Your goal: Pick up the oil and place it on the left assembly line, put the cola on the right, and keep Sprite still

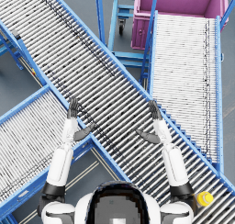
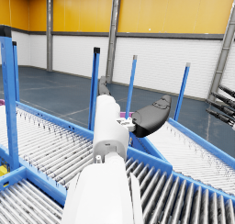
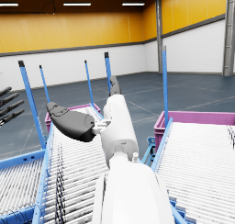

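Left hand [image 1: 75, 122] and right hand [image 1: 153, 124] hover spread and empty above the middle conveyor [image 1: 105, 90]. The yellow-capped bottle [image 1: 204, 198], probably the oil, stands on it to the near right of the right hand, apparently upright. The right hand is nearer.

Head view: only a yellow cap [image 1: 204, 198] shows beside the right upper arm, and what lies below it is too small to identify. The pink bin [image 1: 183, 7] is cut off by the top edge. Left wrist view: the right robot hand [image 2: 222, 106] is cropped at the frame edge, with only its dark fingertips visible.
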Controlling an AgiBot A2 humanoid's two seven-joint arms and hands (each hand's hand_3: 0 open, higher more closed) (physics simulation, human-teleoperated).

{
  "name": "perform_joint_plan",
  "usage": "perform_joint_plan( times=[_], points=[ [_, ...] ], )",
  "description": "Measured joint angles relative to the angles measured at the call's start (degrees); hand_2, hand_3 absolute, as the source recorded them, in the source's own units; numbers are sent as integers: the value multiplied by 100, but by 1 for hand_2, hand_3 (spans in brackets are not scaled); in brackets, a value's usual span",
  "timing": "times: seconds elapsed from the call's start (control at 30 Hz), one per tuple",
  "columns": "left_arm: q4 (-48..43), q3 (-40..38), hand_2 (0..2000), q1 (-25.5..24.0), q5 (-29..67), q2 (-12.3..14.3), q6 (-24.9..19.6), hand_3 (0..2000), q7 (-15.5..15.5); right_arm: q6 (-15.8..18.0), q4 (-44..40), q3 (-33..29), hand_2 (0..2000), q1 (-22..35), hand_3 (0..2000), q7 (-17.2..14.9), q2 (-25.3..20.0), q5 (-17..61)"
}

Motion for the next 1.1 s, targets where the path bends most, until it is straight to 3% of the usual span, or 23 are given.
perform_joint_plan(
  times=[1.1],
  points=[
    [0, 0, 0, 0, 0, 0, 0, 0, 0, 0, 0, 0, 0, 0, 0, 0, 0, 0]
  ],
)
